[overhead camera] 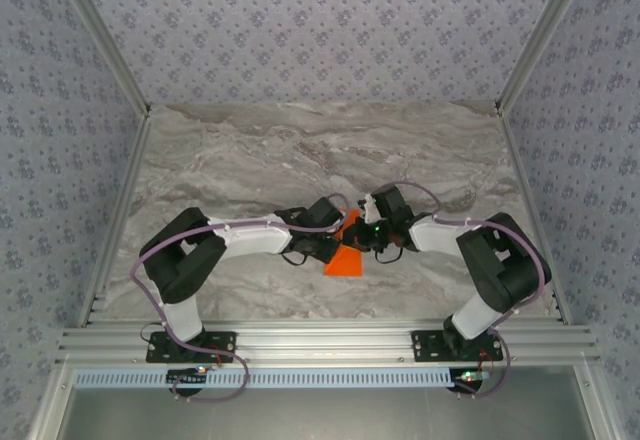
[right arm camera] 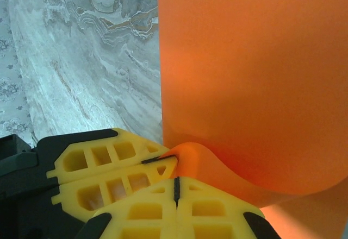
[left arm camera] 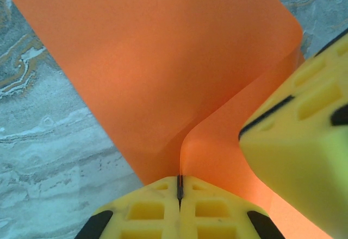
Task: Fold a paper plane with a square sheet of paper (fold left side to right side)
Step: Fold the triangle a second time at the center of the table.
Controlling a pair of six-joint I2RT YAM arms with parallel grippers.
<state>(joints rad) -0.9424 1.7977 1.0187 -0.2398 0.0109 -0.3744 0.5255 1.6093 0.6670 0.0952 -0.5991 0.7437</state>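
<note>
Yellow fingers (left arm camera: 147, 212) of the left gripper (left arm camera: 179, 189) are pressed tight together at the bottom centre of the left wrist view. An edge of the orange paper (left arm camera: 163, 70) runs down into the seam between them, so they grasp the paper. The right gripper (right arm camera: 176, 189) is likewise clenched on the paper at the bottom centre of its own view, the paper curling out of its seam. Beyond both pinches the paper spreads across the upper part of each frame, bowed rather than flat, over the marbled table (left arm camera: 43, 157). The left wrist view has a right-gripper finger at its right edge, just beside the paper. The right wrist view has the left gripper's fingers at lower left, tips on the paper's curl. Overhead, both grippers meet mid-table over the paper.
</note>
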